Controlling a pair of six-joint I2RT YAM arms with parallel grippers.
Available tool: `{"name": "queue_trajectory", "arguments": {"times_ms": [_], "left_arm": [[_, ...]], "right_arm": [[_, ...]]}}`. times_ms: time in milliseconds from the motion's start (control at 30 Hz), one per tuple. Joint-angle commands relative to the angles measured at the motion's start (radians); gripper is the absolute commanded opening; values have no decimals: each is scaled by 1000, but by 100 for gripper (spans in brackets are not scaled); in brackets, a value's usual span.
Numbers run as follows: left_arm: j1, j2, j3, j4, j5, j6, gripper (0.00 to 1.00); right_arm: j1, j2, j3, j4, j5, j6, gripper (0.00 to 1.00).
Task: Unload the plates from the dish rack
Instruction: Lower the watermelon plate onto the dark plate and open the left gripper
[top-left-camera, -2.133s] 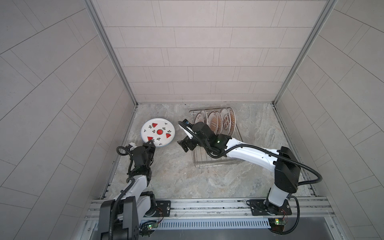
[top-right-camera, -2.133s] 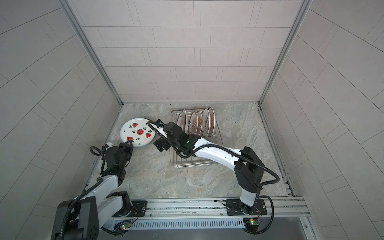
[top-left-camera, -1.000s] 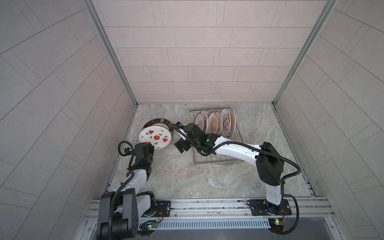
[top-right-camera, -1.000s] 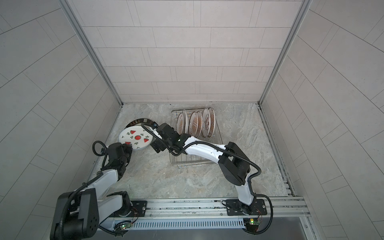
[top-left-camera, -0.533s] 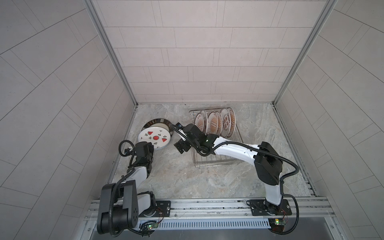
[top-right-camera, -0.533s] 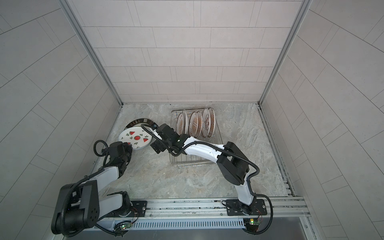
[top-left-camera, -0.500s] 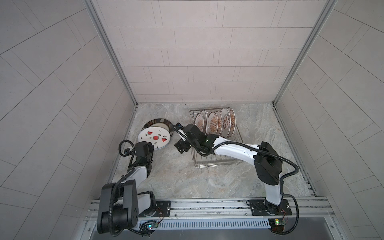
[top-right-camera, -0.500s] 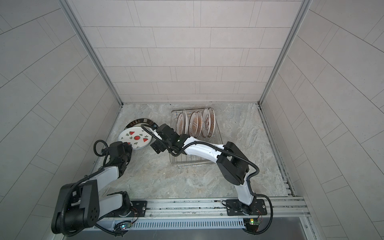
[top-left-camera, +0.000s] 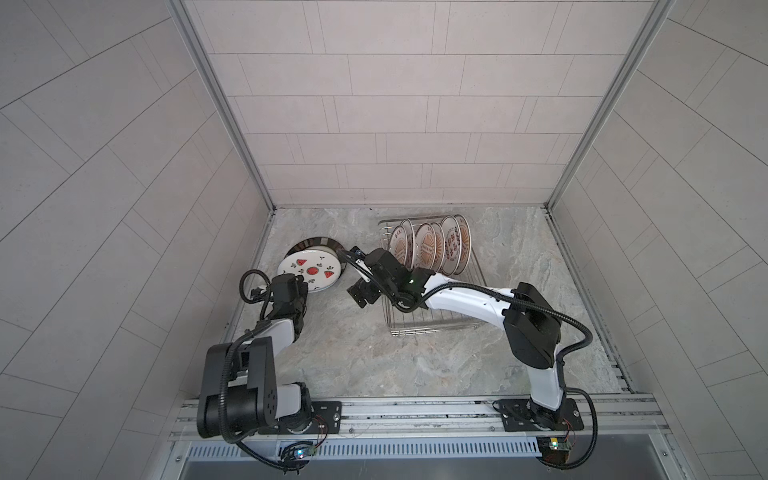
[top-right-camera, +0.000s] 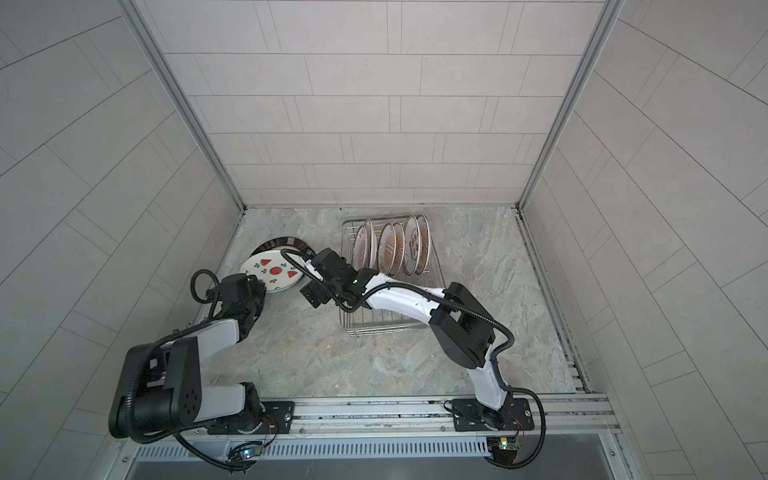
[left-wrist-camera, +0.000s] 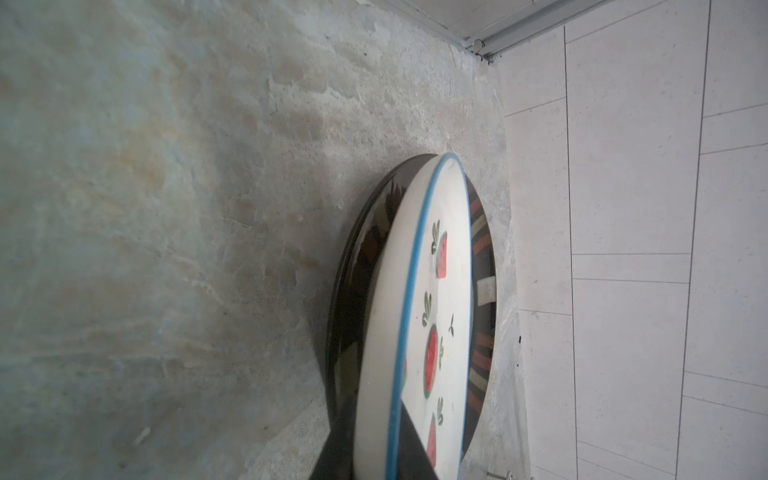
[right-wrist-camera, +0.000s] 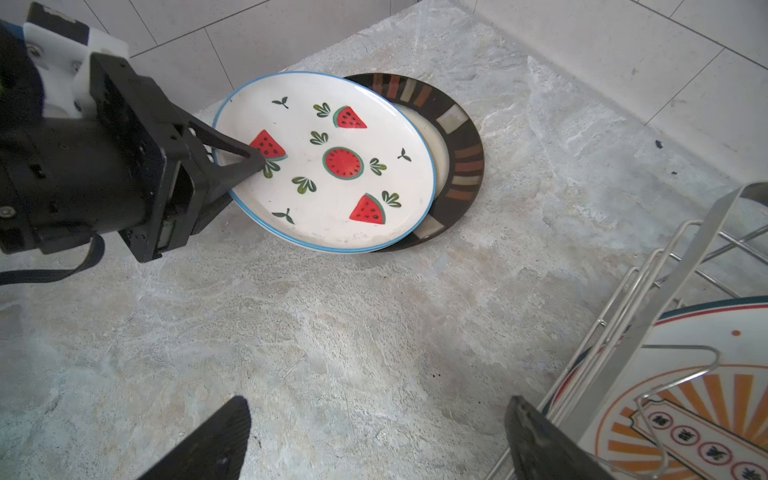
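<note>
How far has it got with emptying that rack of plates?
One dark-rimmed plate lies on the counter, done. The left gripper holds the watermelon plate tilted over it. Several plates stand upright in the dish rack, with the open right gripper beside it, so most remains.

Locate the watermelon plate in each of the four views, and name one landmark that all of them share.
In a top view: watermelon plate left of the dish rack, by the left wall.
In a top view: watermelon plate also left of the dish rack.
Left wrist: watermelon plate close up, nearly edge-on.
Right wrist: watermelon plate face-up, tilted.
Shared landmark: the dark striped plate beneath it, in all four.
</note>
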Motion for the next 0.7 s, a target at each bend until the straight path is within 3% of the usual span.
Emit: {"name": "queue_trajectory", "arguments": {"times_ms": [0,67,333,533,667], "left_arm": [[6,19,32,37,3,17,23],[5,30,35,39,-3,20,28],[2,58,83,-52,-7,92,32],[3,66,74,-55,-45,102,58],[2,66,93,-80,-36,124,59]], "right_arm": [[8,8,24,-10,-4,-10,97],[8,11,28,-12,-5,-9,97],[8,24,37,-12,-4,-11,97],[8,39,60,-18,-7,-15,97],[8,46,81,-36,-10,-17,97]]}}
